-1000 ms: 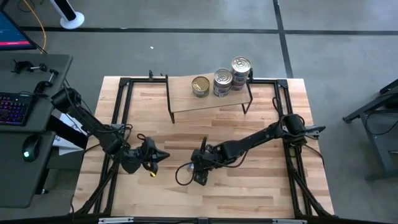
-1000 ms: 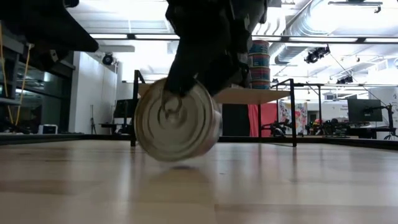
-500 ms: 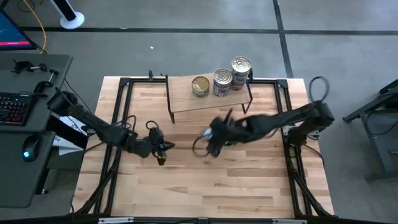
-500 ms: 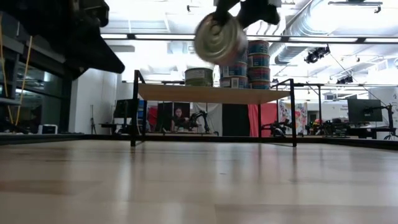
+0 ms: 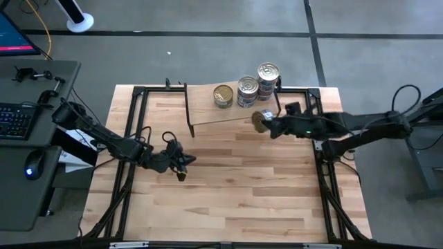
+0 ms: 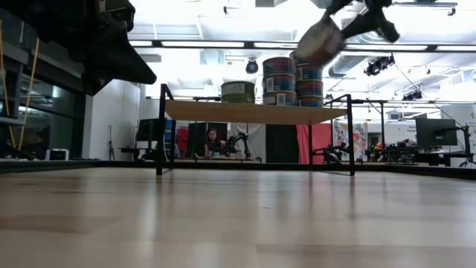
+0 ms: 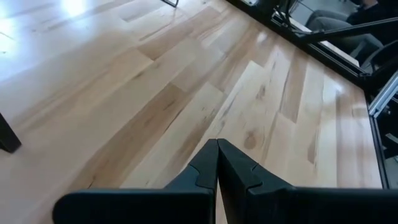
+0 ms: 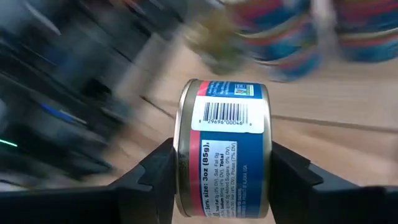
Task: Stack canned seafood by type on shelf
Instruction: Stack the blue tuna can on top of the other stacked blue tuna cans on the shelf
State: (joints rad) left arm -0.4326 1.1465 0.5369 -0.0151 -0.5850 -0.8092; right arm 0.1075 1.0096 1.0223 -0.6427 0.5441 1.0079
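Note:
My right gripper (image 5: 263, 122) is shut on a small round tin (image 8: 224, 149) with a blue and red label. It holds the tin in the air just in front of the right end of the shelf (image 5: 208, 111). In the low view the tin (image 6: 320, 41) hangs tilted above the level of the shelf board (image 6: 253, 113). On the shelf stand a single tin (image 5: 223, 95) and two stacks of tins (image 5: 248, 90) (image 5: 268, 77). My left gripper (image 5: 181, 166) is shut on nothing, over the table's left middle, and its fingertips (image 7: 217, 146) point across the bare planks. My right gripper pinches the tin between its two fingers (image 8: 155, 171), one on each flat end. The labelled side wall (image 8: 227, 118) faces the wrist camera. The fingers reach in from the table's right side. The tin is lifted clear and sits on edge, tilted.
The shelf's black wire legs (image 5: 188, 117) stand on the plank tabletop (image 5: 228, 200). A black frame (image 5: 131, 138) runs along the table's sides. To the left of the table is a desk with a keyboard (image 5: 14, 121). The room behind shows in the low view.
My right gripper has carried the tin from low over the table's middle up and toward the far right, to the shelf's right end; the tin has risen from near the tabletop to above shelf height. My left gripper has shifted a little toward the right and far side.

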